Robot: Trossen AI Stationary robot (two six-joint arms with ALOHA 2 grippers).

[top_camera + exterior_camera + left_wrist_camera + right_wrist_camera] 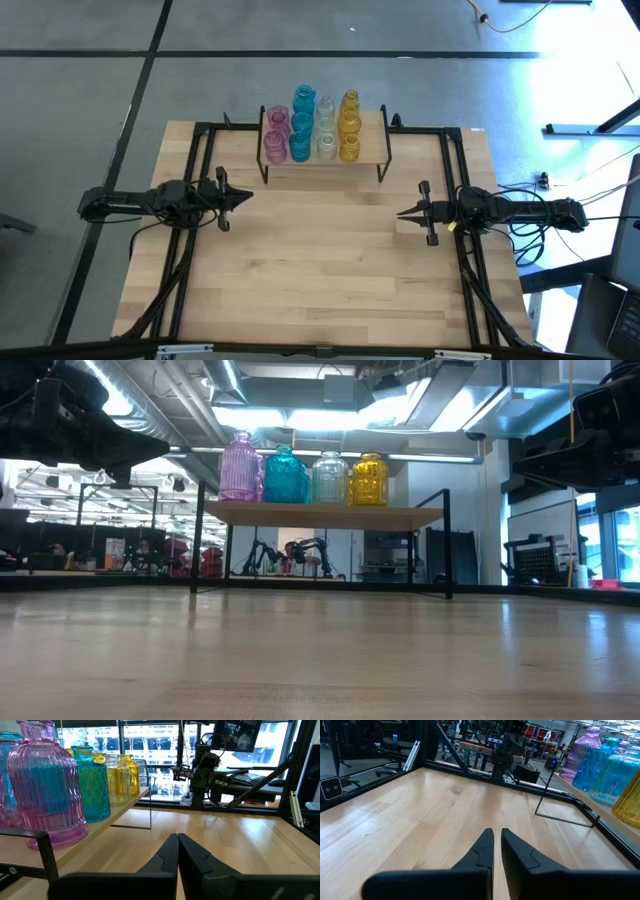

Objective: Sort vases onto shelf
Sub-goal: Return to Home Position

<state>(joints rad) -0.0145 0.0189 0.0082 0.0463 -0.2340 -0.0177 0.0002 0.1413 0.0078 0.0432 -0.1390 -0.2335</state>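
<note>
The shelf (pixel 372 150) stands at the middle of the table's far edge, a light-wood board (pixel 320 516) on thin black legs. Glass vases stand upright on it in rows by colour: pink (pixel 276 135), teal (pixel 302 125), clear (pixel 326 130) and yellow (pixel 349 125). My left gripper (pixel 250 197) hovers level at the table's left, shut and holding nothing, its fingers (pixel 177 836) pointing toward the right arm. My right gripper (pixel 400 213) hovers level at the table's right, shut and holding nothing (pixel 496 831). Both are nearer than the shelf and apart from it.
A black metal frame (pixel 200 135) runs along the table's left, right and far sides, close to both arms. Cables (pixel 530 240) lie off the table's right edge. Bare wooden tabletop (pixel 320 270) spreads between the grippers and toward the near edge.
</note>
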